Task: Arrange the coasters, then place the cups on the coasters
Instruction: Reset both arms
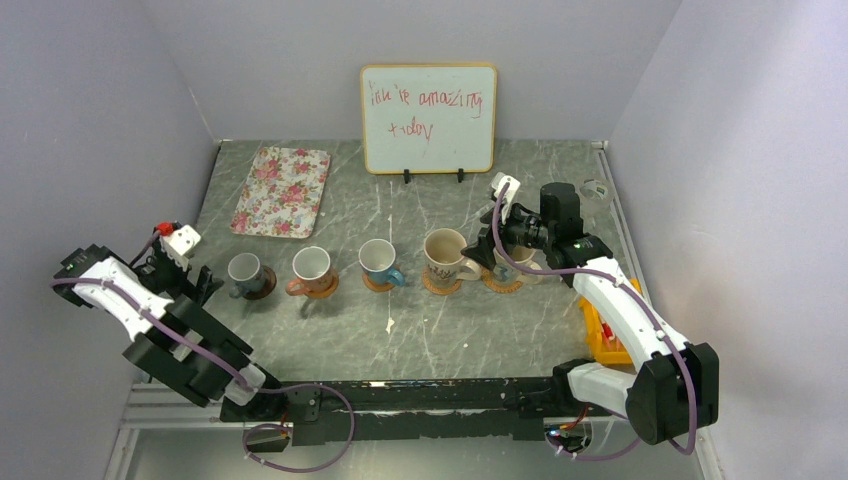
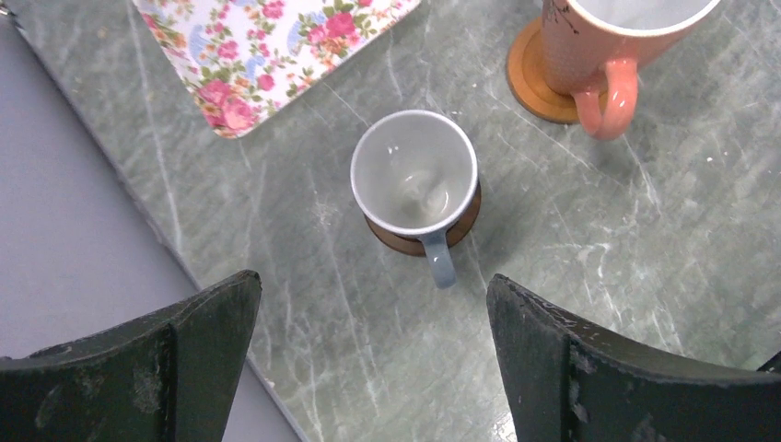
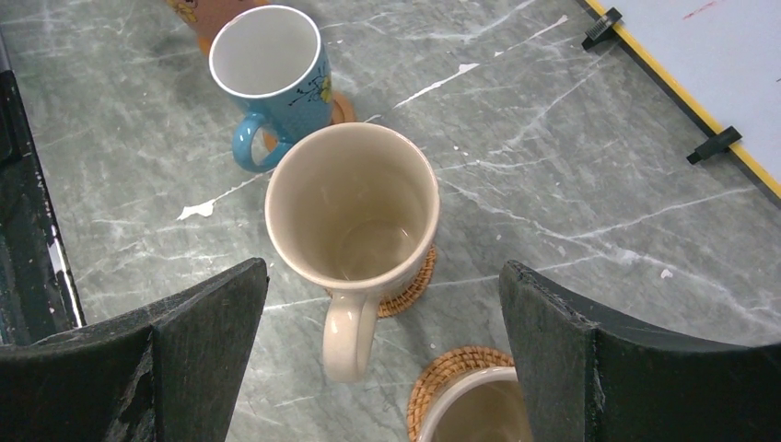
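Robot lab test cell, not a home. Plain pale walls box in three sides of a grey-green, marble-look worktop. The cabled left arm and right arm are bolted to a black rail at the near edge. A handwritten whiteboard is propped at the back. Only domestic touches: cups on coasters, floral tray.

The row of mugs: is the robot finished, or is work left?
Looks done. The small grey mug sits on the dark brown round coaster; the orange-brown mug, blue-handled mug, tall cream mug and other cream mug stand on tan round coasters. Nothing is in hand: the left fingers and right fingers are open, empty. Only backing away seems left.
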Available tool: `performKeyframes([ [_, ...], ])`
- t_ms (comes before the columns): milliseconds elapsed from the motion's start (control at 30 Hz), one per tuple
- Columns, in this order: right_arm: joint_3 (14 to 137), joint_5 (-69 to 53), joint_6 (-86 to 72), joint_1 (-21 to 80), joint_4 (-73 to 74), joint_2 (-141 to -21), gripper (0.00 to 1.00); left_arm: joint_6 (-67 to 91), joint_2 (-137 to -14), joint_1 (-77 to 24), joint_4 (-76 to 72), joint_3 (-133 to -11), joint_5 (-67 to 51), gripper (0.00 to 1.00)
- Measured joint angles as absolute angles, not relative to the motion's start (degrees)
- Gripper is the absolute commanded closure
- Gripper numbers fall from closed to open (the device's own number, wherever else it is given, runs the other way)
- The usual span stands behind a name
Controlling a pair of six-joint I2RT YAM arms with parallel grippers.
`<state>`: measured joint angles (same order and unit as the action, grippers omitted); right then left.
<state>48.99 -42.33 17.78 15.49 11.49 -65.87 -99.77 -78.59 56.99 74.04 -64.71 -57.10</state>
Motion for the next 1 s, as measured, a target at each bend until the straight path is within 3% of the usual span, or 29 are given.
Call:
performKeyframes([
  [300,49.6,-38.4,17.8,15.4,14.1,-63.2,0.0,-91.2,-73.1,51.3,70.9,-64.6,-60.2,0.04],
  [633,50.5,-28.2,18.5,15.4,22.5,-51.9,0.0,-54.9,-62.3,22.5,41.9,-57.6,-50.6,0.04],
  [833,45.7,-21.0,14.8,15.4,23.1,-39.2,0.0,-42.0,-64.3,4.3,33.7,-58.1,-38.6,0.04],
  [1000,44.6,-16.4,11.6,15.4,24.5,-27.3,0.0,-37.0,-61.8,-1.4,31.6,-56.0,-35.4,0.04],
])
